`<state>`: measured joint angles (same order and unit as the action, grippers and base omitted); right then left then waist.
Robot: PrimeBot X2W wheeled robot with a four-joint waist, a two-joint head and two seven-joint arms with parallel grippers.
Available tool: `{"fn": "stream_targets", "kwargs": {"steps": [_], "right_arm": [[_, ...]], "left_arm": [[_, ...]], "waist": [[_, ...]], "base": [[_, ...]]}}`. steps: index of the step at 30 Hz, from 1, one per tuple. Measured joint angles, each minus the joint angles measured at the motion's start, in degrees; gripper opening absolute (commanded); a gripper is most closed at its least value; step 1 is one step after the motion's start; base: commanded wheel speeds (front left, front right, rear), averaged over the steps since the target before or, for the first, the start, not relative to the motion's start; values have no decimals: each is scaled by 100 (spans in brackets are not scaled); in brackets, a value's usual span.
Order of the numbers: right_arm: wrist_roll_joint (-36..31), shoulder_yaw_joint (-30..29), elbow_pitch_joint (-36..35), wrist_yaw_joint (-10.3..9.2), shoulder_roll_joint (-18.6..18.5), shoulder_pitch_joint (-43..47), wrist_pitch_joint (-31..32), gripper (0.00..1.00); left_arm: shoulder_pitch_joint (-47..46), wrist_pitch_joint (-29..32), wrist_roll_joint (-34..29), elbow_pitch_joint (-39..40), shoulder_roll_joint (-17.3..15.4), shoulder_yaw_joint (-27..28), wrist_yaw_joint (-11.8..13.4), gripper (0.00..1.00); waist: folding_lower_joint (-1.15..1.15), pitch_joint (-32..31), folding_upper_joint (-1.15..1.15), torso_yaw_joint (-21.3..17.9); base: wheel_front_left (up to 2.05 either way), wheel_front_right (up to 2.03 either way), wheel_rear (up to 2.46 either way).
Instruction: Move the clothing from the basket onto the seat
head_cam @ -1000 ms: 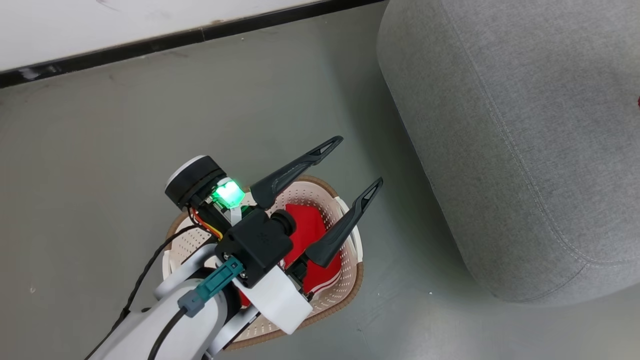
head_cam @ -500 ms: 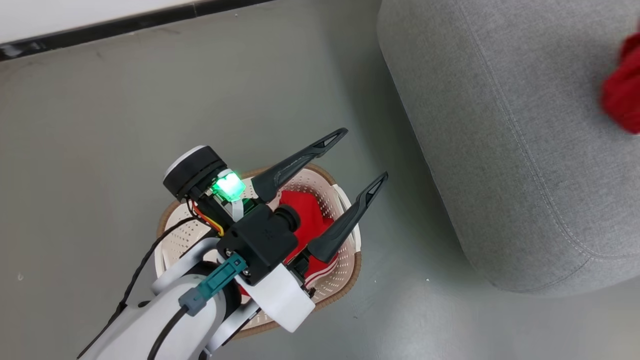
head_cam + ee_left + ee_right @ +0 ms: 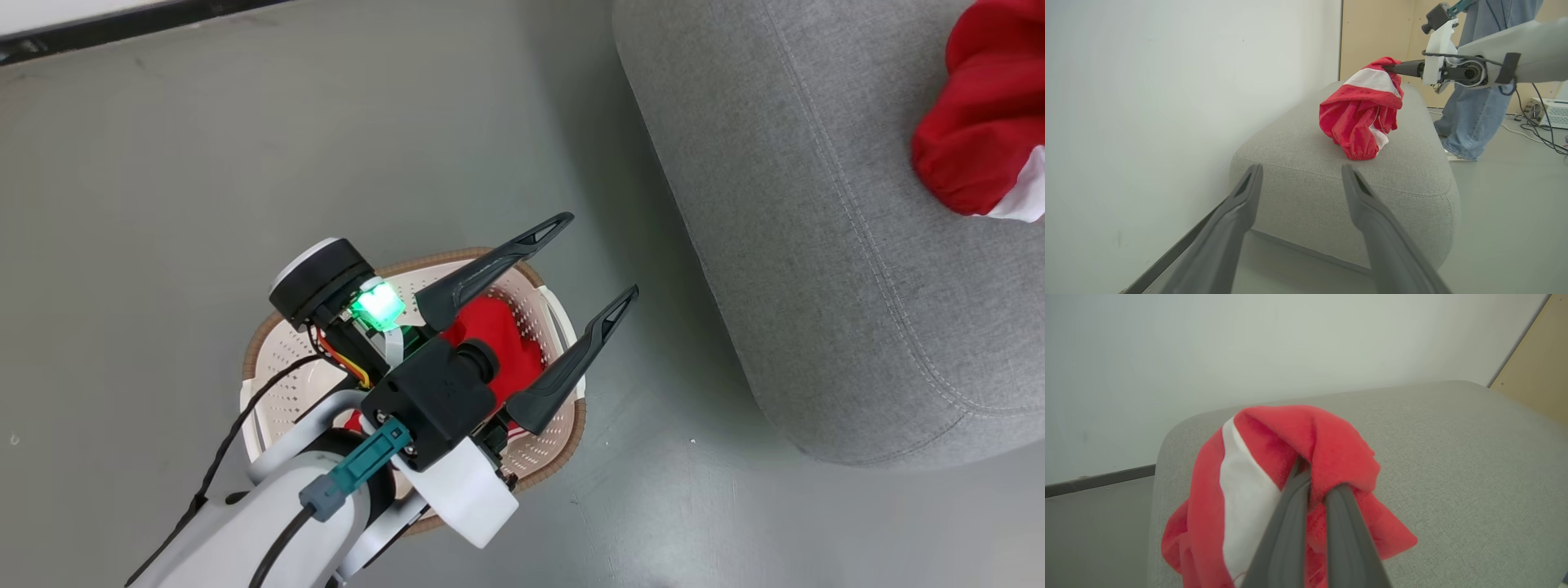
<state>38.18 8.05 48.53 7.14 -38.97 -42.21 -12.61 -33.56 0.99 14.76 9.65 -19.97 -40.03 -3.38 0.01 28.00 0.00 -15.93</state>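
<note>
Head view: the left claw (image 3: 600, 255), fingers spread apart and empty, hangs above the basket (image 3: 282, 384), which stands on the floor (image 3: 163, 204) at 7 o'clock. One red garment (image 3: 490, 327) lies inside the basket. The grey seat (image 3: 816, 245) occupies 3 o'clock, near the basket. At 2 o'clock, a second garment (image 3: 980, 139) rests its lower end on the seat top, with the right claw (image 3: 1310, 477) clamped together on its fabric.

The right pincer (image 3: 1318, 486) rises from 6 o'clock, its two dark fingers clamped on the bunched red clothing (image 3: 1331, 449), whose white panel faces 9 o'clock. The grey seat (image 3: 1453, 457) spreads behind toward 3 o'clock, with a pale wall (image 3: 1249, 343) at 12 and floor (image 3: 1094, 531) at 8.
</note>
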Motion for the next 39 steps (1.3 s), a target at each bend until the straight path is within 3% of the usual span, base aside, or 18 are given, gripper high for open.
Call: {"fn": "stream_targets", "kwargs": {"steps": [19, 22, 24, 25, 26, 39], "right_arm": [[-276, -1, 794, 0, 120, 202, -121, 0], [-280, -29, 915, 0, 115, 199, -127, 24], [-307, -60, 956, 0, 112, 197, -134, 55], [-324, -77, 956, 0, 113, 195, -136, 82], [-334, -85, 955, 1, 120, 190, -157, 100], [-481, -245, 826, 0, 142, 86, -162, 100]], "left_arm": [[-55, -2, -37, 43, -66, 59, 40, 100], [-55, -9, -37, 43, -76, 60, 38, 100], [-55, -10, -37, 42, -82, 62, 40, 100], [-55, -11, -37, 41, -88, 65, 42, 100], [-55, -19, -37, 40, -92, 66, 43, 100], [-52, -48, -36, 36, -109, 70, 62, 100]], "waist": [[0, 146, 0, -59], [0, 141, 0, -80], [0, 132, 0, -93], [0, 126, 0, -101], [0, 119, 0, -108], [0, 41, 0, -184]], "base": [[0, 0, 0], [0, 0, 0], [0, 0, 0], [0, 0, 0], [0, 0, 0], [0, 0, 0]]}}
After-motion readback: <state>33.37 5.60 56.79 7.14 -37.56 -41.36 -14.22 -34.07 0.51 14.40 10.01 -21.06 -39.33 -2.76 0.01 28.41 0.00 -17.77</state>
